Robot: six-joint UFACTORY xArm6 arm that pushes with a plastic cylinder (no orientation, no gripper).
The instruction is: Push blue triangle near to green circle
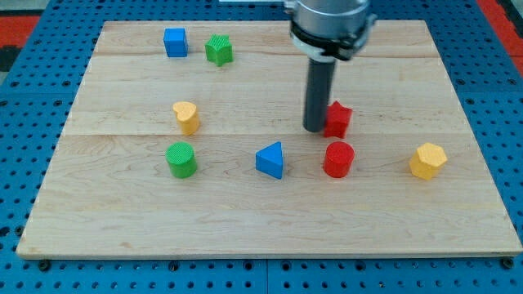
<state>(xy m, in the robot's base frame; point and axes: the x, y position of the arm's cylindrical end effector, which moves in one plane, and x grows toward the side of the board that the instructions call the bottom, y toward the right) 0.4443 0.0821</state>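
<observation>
The blue triangle (270, 160) lies on the wooden board (122, 220), slightly below its centre. The green circle (181, 159) stands to its left, about a hundred pixels away at the same height. My tip (315, 129) is up and to the right of the blue triangle, apart from it, and right against the left side of the red star (337, 119). The rod rises from the tip to the arm's grey collar at the view's top.
A red cylinder (338, 159) sits just right of the blue triangle. A yellow heart (186, 117) is above the green circle. A blue cube (175, 42) and a green star (218, 50) are at the top left. A yellow hexagon (427, 161) is at the right.
</observation>
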